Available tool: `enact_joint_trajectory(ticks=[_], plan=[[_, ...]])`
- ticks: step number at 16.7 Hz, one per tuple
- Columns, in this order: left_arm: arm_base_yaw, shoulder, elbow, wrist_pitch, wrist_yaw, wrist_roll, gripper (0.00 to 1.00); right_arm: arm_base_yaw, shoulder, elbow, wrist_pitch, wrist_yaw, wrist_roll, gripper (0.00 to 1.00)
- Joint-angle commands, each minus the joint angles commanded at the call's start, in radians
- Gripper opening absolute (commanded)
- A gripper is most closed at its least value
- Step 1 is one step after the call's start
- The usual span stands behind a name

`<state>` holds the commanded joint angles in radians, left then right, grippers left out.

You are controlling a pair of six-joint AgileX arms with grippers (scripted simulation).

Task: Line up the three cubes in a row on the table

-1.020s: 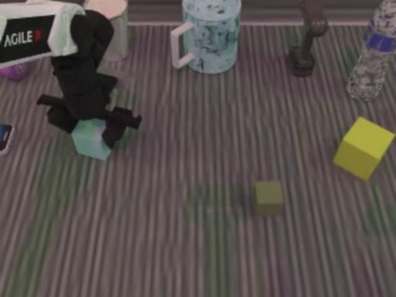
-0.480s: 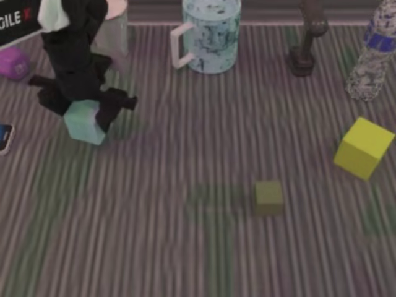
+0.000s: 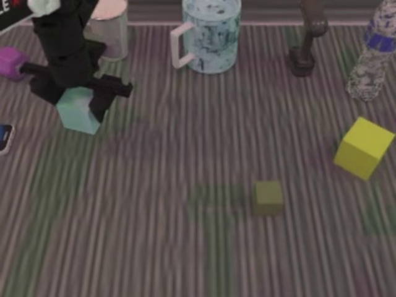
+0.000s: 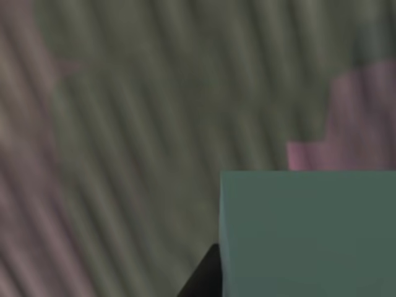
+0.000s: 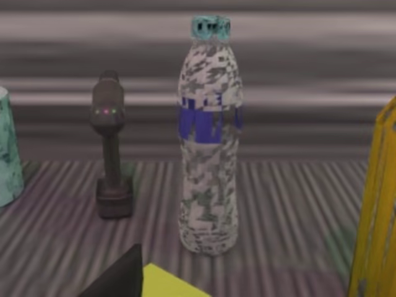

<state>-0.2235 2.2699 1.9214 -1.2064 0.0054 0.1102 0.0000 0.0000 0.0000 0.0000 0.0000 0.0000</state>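
My left gripper (image 3: pixel 73 102) is shut on the pale mint-teal cube (image 3: pixel 75 116) at the table's far left, and the cube looks lifted off the striped table (image 3: pixel 185 247). In the left wrist view the cube (image 4: pixel 309 235) fills the lower corner beside one dark finger (image 4: pixel 204 281). The small olive-green cube (image 3: pixel 268 198) rests near the middle, slightly right. The bright yellow cube (image 3: pixel 363 148) sits at the right edge, turned at an angle. My right arm is outside the top view; its wrist view shows one finger (image 5: pixel 120 275) beside a corner of the yellow cube (image 5: pixel 170 283), with nothing held.
Along the back stand a grey cup (image 3: pixel 111 25), a pale blue mug (image 3: pixel 210 34), a dark tool (image 3: pixel 306 43) and a plastic bottle (image 3: pixel 371 55). A purple rounded object (image 3: pixel 11 62) and a phone (image 3: pixel 4 139) lie at the left edge.
The left gripper has carried the mint-teal cube up and away toward the back left. The olive and yellow cubes have not moved.
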Motion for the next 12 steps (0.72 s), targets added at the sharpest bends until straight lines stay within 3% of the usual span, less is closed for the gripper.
enact_joint_trajectory(ticks=[5,12], plan=[[-0.116,0.002,0.022,-0.016,-0.002,-0.165,0.00,0.000,0.000,0.000,0.000,0.000,0.000,1.00],[-0.425,-0.003,0.044,-0.061,-0.010,-0.680,0.00,0.000,0.000,0.000,0.000,0.000,0.000,1.00]])
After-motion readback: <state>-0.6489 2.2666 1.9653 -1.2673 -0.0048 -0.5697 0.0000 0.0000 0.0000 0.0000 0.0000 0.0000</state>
